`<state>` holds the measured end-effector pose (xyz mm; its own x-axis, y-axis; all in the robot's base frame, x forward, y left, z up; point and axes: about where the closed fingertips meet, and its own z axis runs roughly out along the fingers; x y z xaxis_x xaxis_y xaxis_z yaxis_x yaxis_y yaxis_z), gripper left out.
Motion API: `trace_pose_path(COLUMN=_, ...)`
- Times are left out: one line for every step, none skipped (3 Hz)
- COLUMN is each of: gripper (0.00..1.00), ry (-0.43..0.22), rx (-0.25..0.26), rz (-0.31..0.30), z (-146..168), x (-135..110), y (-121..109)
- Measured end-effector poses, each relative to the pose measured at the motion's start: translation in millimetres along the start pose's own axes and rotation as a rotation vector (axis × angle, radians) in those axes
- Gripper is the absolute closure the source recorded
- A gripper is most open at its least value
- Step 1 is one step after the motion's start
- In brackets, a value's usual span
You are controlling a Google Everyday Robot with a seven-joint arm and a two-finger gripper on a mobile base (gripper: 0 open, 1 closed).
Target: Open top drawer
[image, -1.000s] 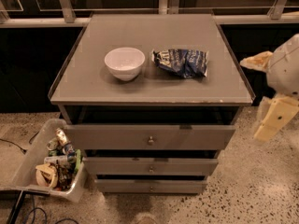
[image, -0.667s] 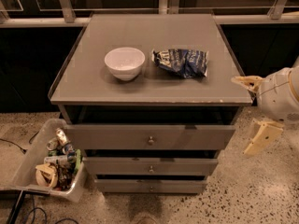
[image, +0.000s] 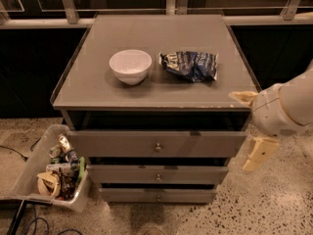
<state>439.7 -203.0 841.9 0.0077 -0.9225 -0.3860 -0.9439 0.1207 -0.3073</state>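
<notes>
End effector (image: 242,131) at right edge, two pale fingers spread wide apart

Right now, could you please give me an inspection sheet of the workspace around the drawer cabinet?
Surface: grey cabinet top, carrying two items.
Job's things: top drawer, knob centred, dark gap above its front; the hand is not touching it.
Clutter: white bowl and blue snack bag on top, apart; floor bin of assorted rubbish at left.
Grippers: hand beside the cabinet's right front corner, fingers spread, holding nothing.
Cables: dark cables on the floor, bottom left.
Surroundings: speckled floor; middle drawer and bottom drawer below; window rail behind.
</notes>
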Motion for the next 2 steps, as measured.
trace_pose_path(gripper=0.00, ry=0.026, rx=-0.073, rz=0.000, z=53.2, x=2.4, y=14.6)
trace_pose_path(gripper=0.00, ry=0.052, rx=-0.134, rz=0.030, z=138.4, x=9.5, y=23.5)
